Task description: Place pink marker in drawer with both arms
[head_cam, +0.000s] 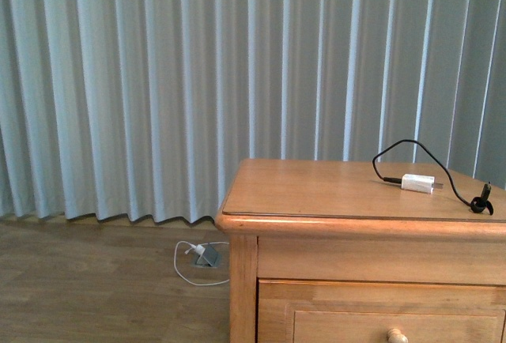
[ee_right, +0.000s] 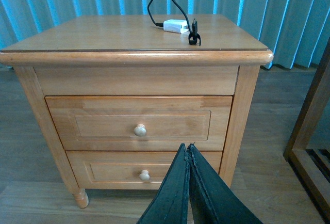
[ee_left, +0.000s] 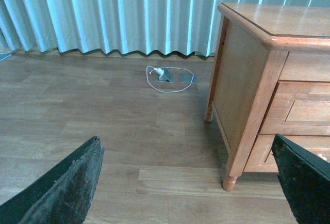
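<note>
Faced a honey-coloured wooden nightstand (ee_right: 136, 79) before pale pleated curtains (head_cam: 158, 82), two drawers shut. Upper drawer (ee_right: 139, 123) with its small round knob (ee_right: 139, 129) straight ahead of the right gripper (ee_right: 188, 154), whose black fingers were pressed together, holding nothing, tips level with the lower drawer (ee_right: 144, 170). Judged the right arm much the nearer to that knob. Left gripper (ee_left: 185, 182) spread wide and empty, off the nightstand's left side over bare wooden floor (ee_left: 103, 121), pointing toward a white floor cable (ee_left: 165, 77) by the curtain. On top, right of centre, only a white charger block (head_cam: 417, 182) with a looped black cable (head_cam: 415, 147). No pink marker seen anywhere; its whereabouts and long axis could not be told.
</note>
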Tool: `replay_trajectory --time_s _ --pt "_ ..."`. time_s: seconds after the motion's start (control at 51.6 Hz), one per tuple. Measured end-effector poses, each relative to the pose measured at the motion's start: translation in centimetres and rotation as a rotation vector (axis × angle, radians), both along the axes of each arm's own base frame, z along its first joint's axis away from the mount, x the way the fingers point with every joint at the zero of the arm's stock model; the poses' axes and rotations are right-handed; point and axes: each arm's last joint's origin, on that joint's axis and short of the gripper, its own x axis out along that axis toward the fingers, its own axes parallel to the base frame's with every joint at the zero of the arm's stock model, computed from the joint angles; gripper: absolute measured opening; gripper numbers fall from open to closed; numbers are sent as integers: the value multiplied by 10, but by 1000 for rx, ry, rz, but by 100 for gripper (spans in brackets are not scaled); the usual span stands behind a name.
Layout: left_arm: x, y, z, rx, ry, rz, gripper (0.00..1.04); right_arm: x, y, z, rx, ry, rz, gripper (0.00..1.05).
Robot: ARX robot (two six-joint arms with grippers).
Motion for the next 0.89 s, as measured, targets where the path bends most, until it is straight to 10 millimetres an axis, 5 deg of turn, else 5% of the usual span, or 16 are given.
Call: replay_trajectory --time_s 0.756,0.891 --pt "0 0 0 0 1 0 99 -17 0 -9 -1 0 1 2" --pt "0 0 0 0 1 0 99 -17 0 -9 -2 0 1 25"
